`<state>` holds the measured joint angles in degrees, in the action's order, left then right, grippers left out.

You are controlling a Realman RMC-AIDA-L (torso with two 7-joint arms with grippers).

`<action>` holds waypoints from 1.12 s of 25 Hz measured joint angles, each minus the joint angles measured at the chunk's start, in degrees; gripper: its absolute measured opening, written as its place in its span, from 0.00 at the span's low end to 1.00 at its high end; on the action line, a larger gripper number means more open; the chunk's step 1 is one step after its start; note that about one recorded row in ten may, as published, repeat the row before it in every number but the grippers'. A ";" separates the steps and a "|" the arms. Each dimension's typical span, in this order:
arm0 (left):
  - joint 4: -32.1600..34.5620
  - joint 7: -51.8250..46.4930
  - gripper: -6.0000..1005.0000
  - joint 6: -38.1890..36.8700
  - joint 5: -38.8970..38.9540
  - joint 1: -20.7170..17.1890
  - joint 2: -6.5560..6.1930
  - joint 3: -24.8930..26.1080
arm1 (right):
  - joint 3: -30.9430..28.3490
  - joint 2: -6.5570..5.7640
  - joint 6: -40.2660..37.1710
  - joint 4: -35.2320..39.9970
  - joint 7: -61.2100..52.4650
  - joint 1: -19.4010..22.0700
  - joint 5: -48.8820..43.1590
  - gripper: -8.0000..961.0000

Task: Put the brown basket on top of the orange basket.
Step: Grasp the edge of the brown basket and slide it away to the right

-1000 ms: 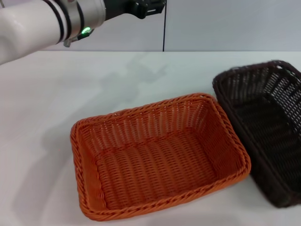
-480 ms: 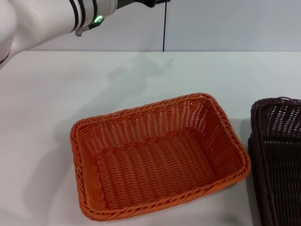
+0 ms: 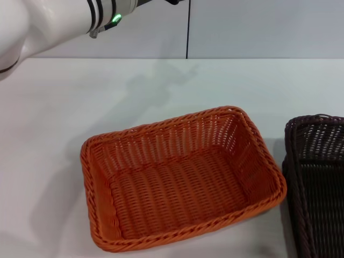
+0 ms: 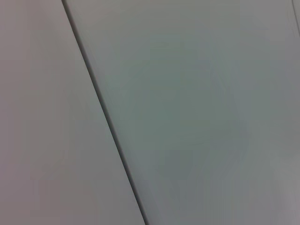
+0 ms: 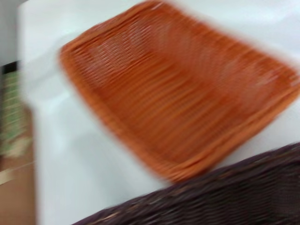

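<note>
The orange basket (image 3: 183,177) sits empty in the middle of the white table, its long side running left to right. The brown basket (image 3: 317,183) is at the right edge of the head view, apart from the orange one and cut off by the frame. In the right wrist view the brown basket's rim (image 5: 225,197) fills the near edge, with the orange basket (image 5: 178,93) beyond it. My left arm (image 3: 54,21) is raised at the top left, and its gripper is out of the frame. My right gripper does not show in any view.
The white table (image 3: 80,97) stretches left of and behind the baskets. A grey wall with a dark vertical seam (image 3: 187,29) stands behind the table. The left wrist view shows only that wall and seam (image 4: 103,112).
The brown basket has shifted right, away from the orange basket and partly out of the head view; most of the move came early. My left arm has risen slightly.
</note>
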<state>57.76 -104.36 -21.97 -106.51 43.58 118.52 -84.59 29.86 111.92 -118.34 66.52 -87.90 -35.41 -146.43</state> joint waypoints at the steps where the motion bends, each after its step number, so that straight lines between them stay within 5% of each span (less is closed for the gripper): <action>1: -0.17 0.02 0.84 0.05 0.00 0.01 0.00 0.00 | -0.79 -0.17 1.15 0.59 -0.53 -0.39 0.50 0.55; 14: -1.70 0.12 0.84 0.30 1.06 -0.55 -0.12 0.33 | 1.27 -1.41 18.49 3.42 -6.75 -6.44 -4.54 0.62; 28: -2.68 0.12 0.84 0.27 3.12 -0.31 -0.13 0.38 | 11.03 -2.31 26.22 -8.27 -4.82 -7.36 -6.21 0.70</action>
<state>55.08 -104.23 -21.71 -103.40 43.27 118.38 -84.21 40.89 109.61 -92.12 58.25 -92.71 -42.77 -152.64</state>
